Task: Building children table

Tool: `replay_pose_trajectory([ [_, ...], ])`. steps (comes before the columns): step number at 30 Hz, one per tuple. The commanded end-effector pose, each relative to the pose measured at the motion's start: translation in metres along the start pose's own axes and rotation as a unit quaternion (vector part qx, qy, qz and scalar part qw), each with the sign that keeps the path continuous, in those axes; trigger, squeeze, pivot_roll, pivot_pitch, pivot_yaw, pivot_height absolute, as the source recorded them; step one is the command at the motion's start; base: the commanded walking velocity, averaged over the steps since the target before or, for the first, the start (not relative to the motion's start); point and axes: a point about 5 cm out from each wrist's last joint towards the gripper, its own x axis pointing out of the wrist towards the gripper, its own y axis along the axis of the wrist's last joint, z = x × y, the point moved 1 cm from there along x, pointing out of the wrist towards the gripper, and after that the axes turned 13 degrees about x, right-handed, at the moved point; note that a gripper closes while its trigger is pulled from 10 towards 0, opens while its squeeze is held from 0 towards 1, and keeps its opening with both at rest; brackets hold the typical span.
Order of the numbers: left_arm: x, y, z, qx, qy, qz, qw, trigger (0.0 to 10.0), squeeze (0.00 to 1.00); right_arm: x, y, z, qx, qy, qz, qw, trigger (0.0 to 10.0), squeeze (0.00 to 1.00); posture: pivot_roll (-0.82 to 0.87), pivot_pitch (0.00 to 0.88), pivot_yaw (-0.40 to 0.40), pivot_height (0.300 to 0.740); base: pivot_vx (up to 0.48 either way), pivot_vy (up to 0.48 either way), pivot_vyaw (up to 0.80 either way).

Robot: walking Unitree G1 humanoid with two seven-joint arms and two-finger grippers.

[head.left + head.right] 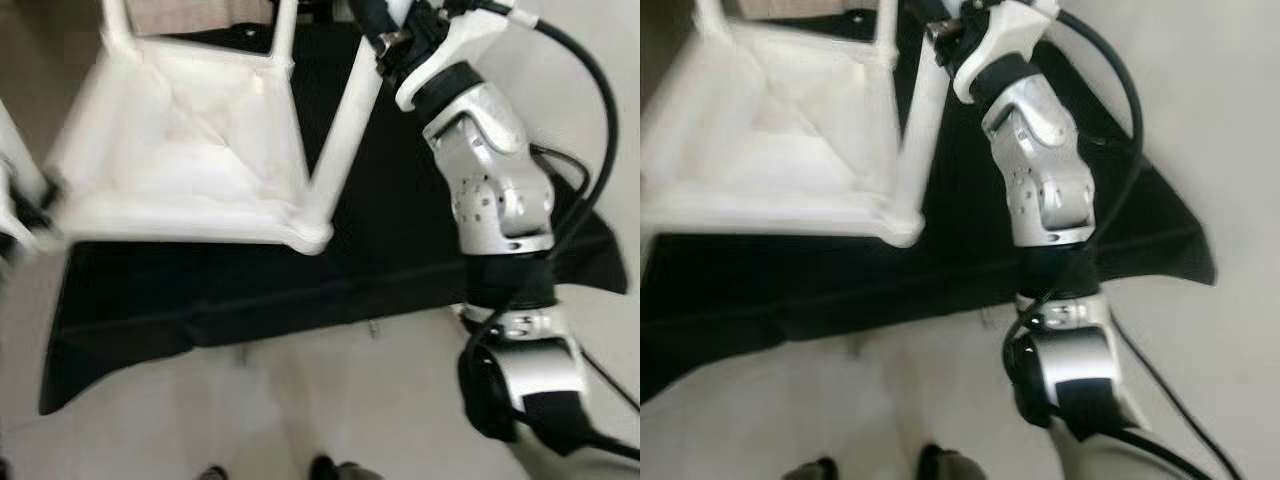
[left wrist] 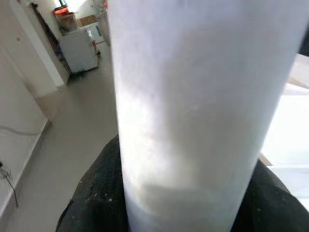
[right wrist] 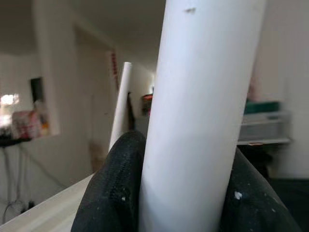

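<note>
Looks mostly built to me: your table [image 1: 190, 150] is held upside down above the black cloth [image 1: 300, 290], legs on. Right claw [image 3: 186, 193] clamps the near-right leg [image 1: 345, 130]; left claw [image 2: 188, 203] clamps another leg [image 2: 193, 96].

table [image 1: 190, 170]: smooth white painted | cloth [image 1: 400, 260]: matt black fabric | floor [image 1: 330, 400]: smooth pale

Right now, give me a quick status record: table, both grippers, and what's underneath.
table: white children's table, upside down, legs pointing up
right gripper: shut on a table leg, near its upper end
left gripper: shut on another table leg
underneath: black cloth spread on a work table
image quality: eye views blurred
</note>
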Motion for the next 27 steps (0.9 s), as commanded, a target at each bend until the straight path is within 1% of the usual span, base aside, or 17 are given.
replay_pose_trajectory([
  [1, 0.011, 0.101, -0.052, 0.023, 0.066, 0.179, 0.981, 0.0, 0.0, -0.035, -0.09, 0.056, -0.037, -0.146, -0.209, 0.966, 10.0, 0.0, 0.02, 0.218, -0.004, 0.74, 0.0, 0.0, 0.0],
  [2, 0.011, 0.101, -0.052, 0.023, 0.066, 0.179, 0.981, 0.0, 0.0, -0.035, -0.09, 0.056, -0.037, -0.146, -0.209, 0.966, 10.0, 0.0, 0.02, 0.218, -0.004, 0.74, 0.0, 0.0, 0.0],
  [3, 0.021, 0.137, -0.055, 0.031, 0.055, 0.223, 0.973, 0.0, 0.0, -0.044, -0.102, 0.068, -0.037, -0.193, -0.227, 0.954, 10.0, 0.0, 0.03, 0.218, 0.004, 0.74, 0.0, 0.0, 0.0],
  [4, 0.021, 0.137, -0.055, 0.031, 0.055, 0.223, 0.973, 0.0, 0.0, -0.044, -0.102, 0.068, -0.037, -0.193, -0.227, 0.954, 10.0, 0.0, 0.03, 0.218, 0.004, 0.74, 0.0, 0.0, 0.0],
  [6, 0.036, 0.196, -0.043, 0.035, 0.015, 0.292, 0.956, 0.0, 0.0, -0.066, -0.128, 0.089, -0.039, -0.288, -0.272, 0.917, 10.0, 0.0, 0.04, 0.211, 0.023, 0.74, 0.0, 0.0, 0.0],
  [10, 0.04, 0.211, -0.036, 0.035, -0.001, 0.309, 0.95, 0.0, 0.0, -0.074, -0.135, 0.094, -0.039, -0.317, -0.286, 0.903, 10.0, 0.0, 0.05, 0.21, 0.025, 0.74, 0.0, 0.0, 0.0],
  [12, 0.053, 0.243, -0.018, 0.015, -0.036, 0.337, 0.941, 0.2, 0.0, -0.089, -0.154, 0.1, -0.029, -0.373, -0.314, 0.873, 10.0, 0.0, 0.06, 0.211, 0.041, 0.74, 0.0, 0.0, 0.0],
  [13, 0.053, 0.243, -0.018, 0.015, -0.036, 0.337, 0.941, 0.2, 0.0, -0.089, -0.154, 0.1, -0.029, -0.373, -0.314, 0.873, 10.0, 0.0, 0.06, 0.211, 0.041, 0.74, 0.0, 0.0, 0.0],
  [15, 0.062, 0.273, 0.006, -0.016, -0.083, 0.36, 0.929, 8.2, 0.0, -0.103, -0.166, 0.107, -0.031, -0.434, -0.329, 0.838, 10.0, 0.0, 0.07, 0.214, 0.054, 0.74, 0.0, 0.0, 0.0],
  [16, 0.064, 0.282, 0.015, -0.026, -0.103, 0.367, 0.924, 9.4, 0.0, -0.108, -0.169, 0.11, -0.038, -0.456, -0.335, 0.824, 10.0, 0.0, 0.07, 0.213, 0.055, 0.74, 0.0, 0.0, 0.0],
  [18, 0.064, 0.282, 0.015, -0.026, -0.103, 0.367, 0.924, 9.4, 0.0, -0.108, -0.169, 0.11, -0.038, -0.456, -0.335, 0.824, 10.0, 0.0, 0.07, 0.213, 0.055, 0.74, 0.0, 0.0, 0.0],
  [19, 0.067, 0.293, 0.036, -0.027, -0.144, 0.374, 0.916, 10.0, 0.24, -0.122, -0.175, 0.117, -0.057, -0.491, -0.344, 0.798, 10.0, 0.0, 0.07, 0.211, 0.06, 0.74, 0.0, 0.0, 0.0],
  [21, 0.068, 0.295, 0.042, -0.024, -0.156, 0.375, 0.913, 10.0, 0.24, -0.127, -0.176, 0.12, -0.064, -0.503, -0.346, 0.789, 10.0, 0.0, 0.07, 0.211, 0.06, 0.74, 0.0, 0.0, 0.0],
  [22, 0.069, 0.296, 0.049, -0.026, -0.171, 0.376, 0.91, 10.0, 0.69, -0.134, -0.178, 0.123, -0.071, -0.516, -0.348, 0.779, 10.0, 0.0, 0.07, 0.208, 0.062, 0.74, 0.0, 0.0, 0.0],
  [23, 0.069, 0.296, 0.049, -0.026, -0.171, 0.376, 0.91, 10.0, 0.69, -0.134, -0.178, 0.123, -0.071, -0.516, -0.348, 0.779, 10.0, 0.0, 0.07, 0.208, 0.062, 0.74, 0.0, 0.0, 0.0],
  [24, 0.069, 0.296, 0.055, -0.029, -0.183, 0.378, 0.907, 10.0, 1.0, -0.141, -0.179, 0.127, -0.078, -0.528, -0.352, 0.768, 10.0, 0.0, 0.07, 0.205, 0.063, 0.74, 0.0, 0.0, 0.0],
  [27, 0.068, 0.296, 0.062, -0.026, -0.198, 0.38, 0.903, 10.0, 1.0, -0.152, -0.179, 0.134, -0.083, -0.548, -0.358, 0.752, 10.0, 0.0, 0.07, 0.204, 0.062, 0.74, 0.0, 0.0, 0.0],
])
